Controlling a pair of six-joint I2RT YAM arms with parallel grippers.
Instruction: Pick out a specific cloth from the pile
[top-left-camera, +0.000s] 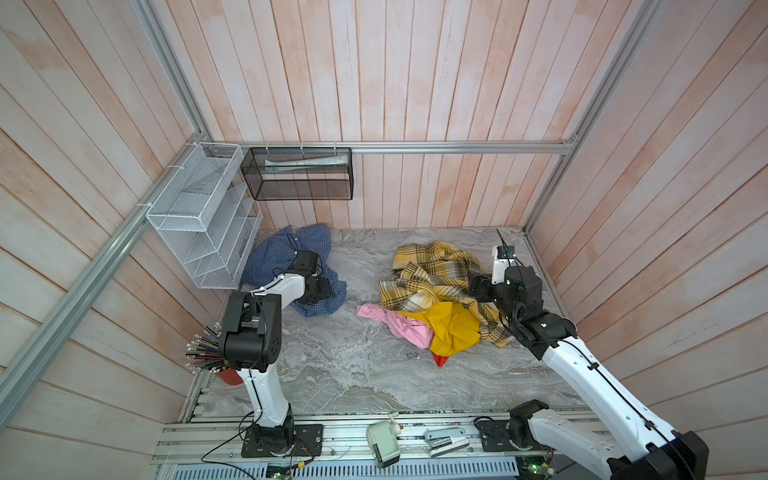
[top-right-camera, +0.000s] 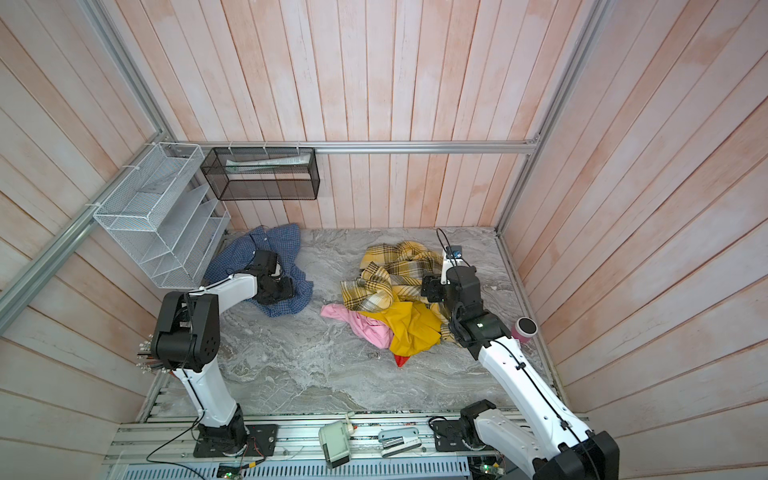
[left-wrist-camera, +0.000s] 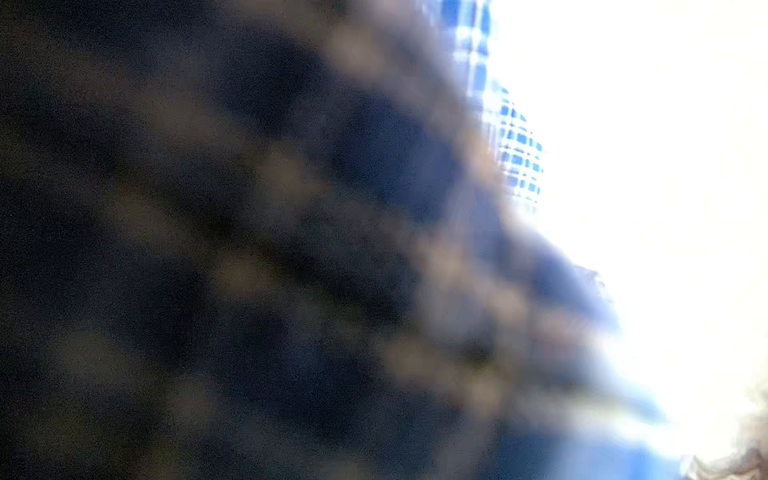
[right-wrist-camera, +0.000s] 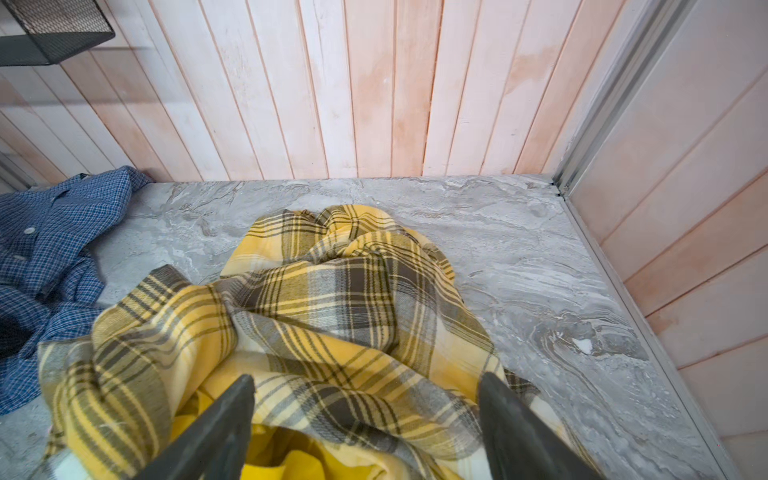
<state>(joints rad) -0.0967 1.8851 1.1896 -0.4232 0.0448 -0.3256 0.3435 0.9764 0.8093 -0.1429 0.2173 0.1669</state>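
The cloth (top-left-camera: 282, 257) (top-right-camera: 245, 257) is a blue fine-checked shirt, crumpled at the back left of the marble table, apart from the pile. My left gripper (top-left-camera: 322, 289) (top-right-camera: 282, 289) is pressed down into it. Its fingers are hidden, and blurred blue check (left-wrist-camera: 519, 153) fills the left wrist view. The pile (top-left-camera: 436, 299) (top-right-camera: 395, 291) lies right of centre: yellow plaid (right-wrist-camera: 332, 291), mustard yellow (right-wrist-camera: 291, 461), pink (top-left-camera: 390, 324) and a red tip (top-left-camera: 440, 359). My right gripper (right-wrist-camera: 365, 380) (top-left-camera: 471, 289) stands open over the plaid on the pile's right side. The shirt (right-wrist-camera: 50, 232) also shows in the right wrist view.
A white wire rack (top-left-camera: 203, 220) and a black mesh basket (top-left-camera: 299, 174) hang on the walls at the back left. A red cup of pencils (top-left-camera: 208, 353) stands by the left arm. A pink tumbler (top-right-camera: 524, 330) stands at the right edge. Two small devices (top-left-camera: 382, 442) lie on the front rail.
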